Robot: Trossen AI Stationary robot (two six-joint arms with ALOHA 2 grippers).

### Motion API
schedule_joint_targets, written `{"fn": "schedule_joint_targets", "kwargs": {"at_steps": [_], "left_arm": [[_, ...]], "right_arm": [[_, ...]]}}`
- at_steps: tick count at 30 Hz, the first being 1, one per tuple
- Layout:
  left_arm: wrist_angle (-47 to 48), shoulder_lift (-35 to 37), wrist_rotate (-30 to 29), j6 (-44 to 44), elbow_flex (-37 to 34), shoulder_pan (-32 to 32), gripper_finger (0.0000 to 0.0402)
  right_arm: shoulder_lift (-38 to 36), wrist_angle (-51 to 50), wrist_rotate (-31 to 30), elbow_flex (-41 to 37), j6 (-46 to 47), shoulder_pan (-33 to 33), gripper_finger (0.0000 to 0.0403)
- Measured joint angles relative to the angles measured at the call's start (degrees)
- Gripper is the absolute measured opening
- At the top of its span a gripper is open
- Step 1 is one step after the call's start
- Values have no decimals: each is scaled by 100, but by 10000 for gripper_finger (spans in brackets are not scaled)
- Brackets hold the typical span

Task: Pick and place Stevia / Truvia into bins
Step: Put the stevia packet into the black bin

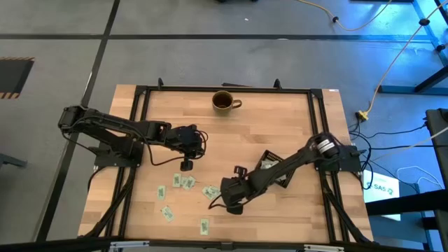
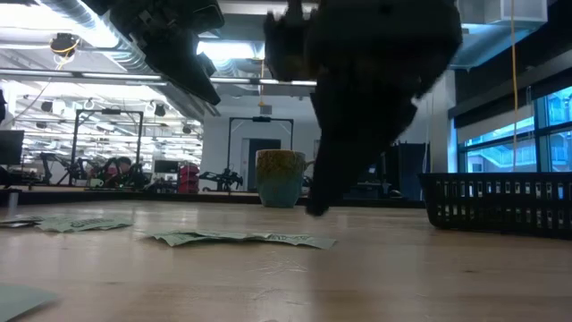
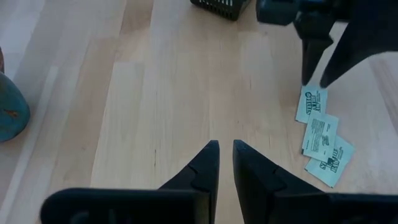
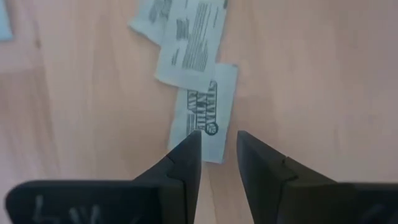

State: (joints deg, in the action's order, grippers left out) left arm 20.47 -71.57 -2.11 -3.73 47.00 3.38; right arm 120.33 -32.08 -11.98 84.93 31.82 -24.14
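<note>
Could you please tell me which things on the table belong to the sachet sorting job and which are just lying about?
Job:
- sachets, loose on the table
- black bin, partly under the right arm
- right gripper, slightly open, empty, low over one sachet
- left gripper, slightly open, empty, over bare wood

Lying about:
- mug, near the far edge

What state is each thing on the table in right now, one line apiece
Right end effector: slightly open, empty, low over a sachet.
Left end effector: slightly open, empty, over bare wood.
Stevia sachets: lying flat, scattered on the table, some in the bin.
Sachet cluster: three overlapping, nearest one under the right fingertips.
Black bin: partly hidden by the right arm, sachets can be seen inside.
Mug: upright at the far edge.
</note>
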Motion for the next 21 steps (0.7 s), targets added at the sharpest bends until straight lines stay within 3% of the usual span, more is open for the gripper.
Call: {"fn": "schedule_joint_targets", "kwargs": {"at_steps": [8,21], "left_arm": [[-2,2,0,0,0,0,38],[0,2,0,-9,0,0,40]], "right_arm": [[276,-25,332,28,81,-5,101],[267,-183,351,23,100,1,5]]}}
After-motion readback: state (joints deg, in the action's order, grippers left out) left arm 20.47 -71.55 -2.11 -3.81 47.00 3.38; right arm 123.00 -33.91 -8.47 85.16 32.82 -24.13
